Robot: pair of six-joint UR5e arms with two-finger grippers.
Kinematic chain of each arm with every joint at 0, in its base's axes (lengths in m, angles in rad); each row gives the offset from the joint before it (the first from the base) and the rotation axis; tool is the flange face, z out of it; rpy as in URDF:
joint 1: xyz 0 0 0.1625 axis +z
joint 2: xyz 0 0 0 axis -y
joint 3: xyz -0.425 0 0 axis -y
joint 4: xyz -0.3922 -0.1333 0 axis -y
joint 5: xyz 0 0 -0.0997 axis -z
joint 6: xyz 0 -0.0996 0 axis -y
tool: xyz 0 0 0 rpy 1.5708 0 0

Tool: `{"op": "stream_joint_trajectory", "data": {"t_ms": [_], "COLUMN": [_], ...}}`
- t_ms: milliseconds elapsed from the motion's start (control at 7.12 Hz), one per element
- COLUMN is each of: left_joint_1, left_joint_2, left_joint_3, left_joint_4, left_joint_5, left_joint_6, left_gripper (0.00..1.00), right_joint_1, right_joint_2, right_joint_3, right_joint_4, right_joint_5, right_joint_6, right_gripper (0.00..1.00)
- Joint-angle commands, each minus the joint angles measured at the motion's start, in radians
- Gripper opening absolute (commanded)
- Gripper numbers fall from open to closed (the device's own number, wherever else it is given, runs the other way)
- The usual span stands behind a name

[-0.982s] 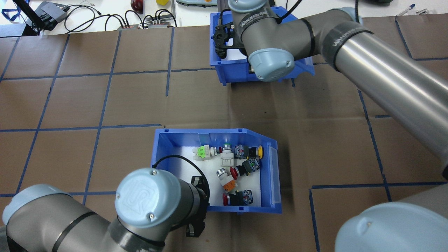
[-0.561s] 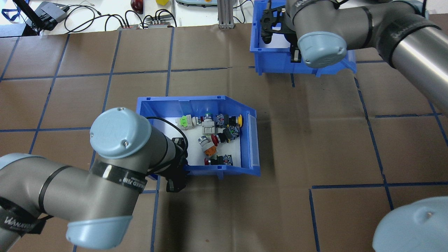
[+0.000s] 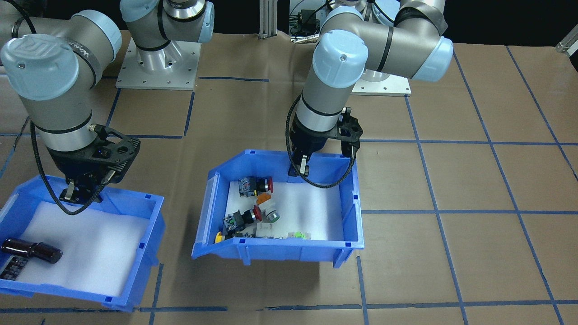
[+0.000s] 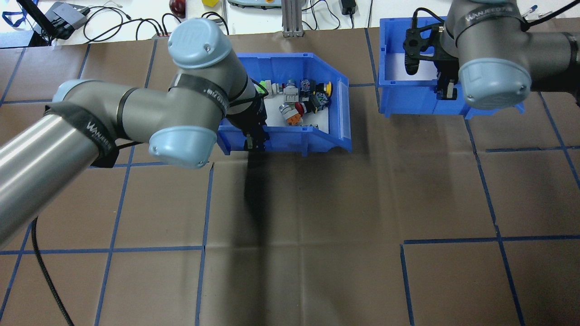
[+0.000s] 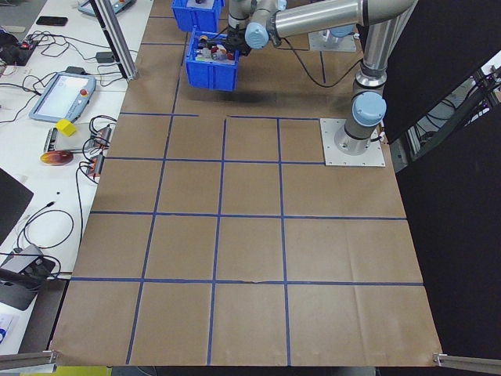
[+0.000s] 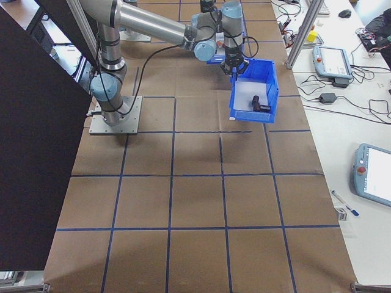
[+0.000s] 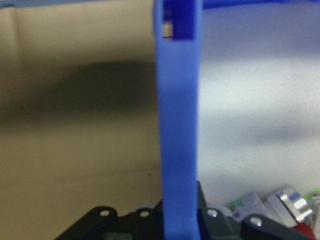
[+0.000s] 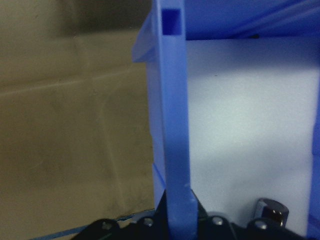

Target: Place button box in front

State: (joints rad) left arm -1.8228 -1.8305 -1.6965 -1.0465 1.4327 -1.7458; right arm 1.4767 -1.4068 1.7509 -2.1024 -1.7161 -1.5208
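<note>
1. Hanging clear of the table (image 3: 451, 189), above its own shadow, the button box (image 3: 347, 216) sat in the far middle of the brown paper, tilted a little, with its angled open end toward the second bin.
2. Its white foam floor carried a loose cluster of push-buttons (image 4: 301, 97) with red, yellow, orange and green caps.
3. The left gripper (image 3: 303, 168) was pinching the box's near wall, one finger inside and one outside, as the left wrist view showed the blue wall running up between its jaws.
4. The second bin (image 3: 151, 225), also blue and foam-lined, hung close by on the robot's right, holding a dark cylinder (image 3: 31, 251).
5. The right gripper (image 3: 74, 192) was clamped on that bin's wall in the same manner.
6. Blue tape lines crossed the paper in a grid.
</note>
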Motion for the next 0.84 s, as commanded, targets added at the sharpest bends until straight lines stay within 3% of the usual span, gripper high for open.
{"op": "stream_joint_trajectory", "data": {"t_ms": [0,702], "left_joint_1": [-0.007,-0.013], "left_joint_2": [-0.168,-0.253], "left_joint_3": [0.188,0.212], "left_joint_4": [-0.018,-0.017], "left_joint_5": [-0.015,-0.024], "left_joint_6": [-0.014,-0.075], "left_gripper": [0.02,0.03], "right_joint_1": [-0.083,-0.130], "right_joint_2": [-0.108,-0.250], "right_joint_3": [0.134,0.281], "right_joint_4": [-0.001,0.042], "right_joint_5": [0.033,0.076], "right_joint_6": [-0.111,-0.193], "right_gripper": [0.08,0.08]}}
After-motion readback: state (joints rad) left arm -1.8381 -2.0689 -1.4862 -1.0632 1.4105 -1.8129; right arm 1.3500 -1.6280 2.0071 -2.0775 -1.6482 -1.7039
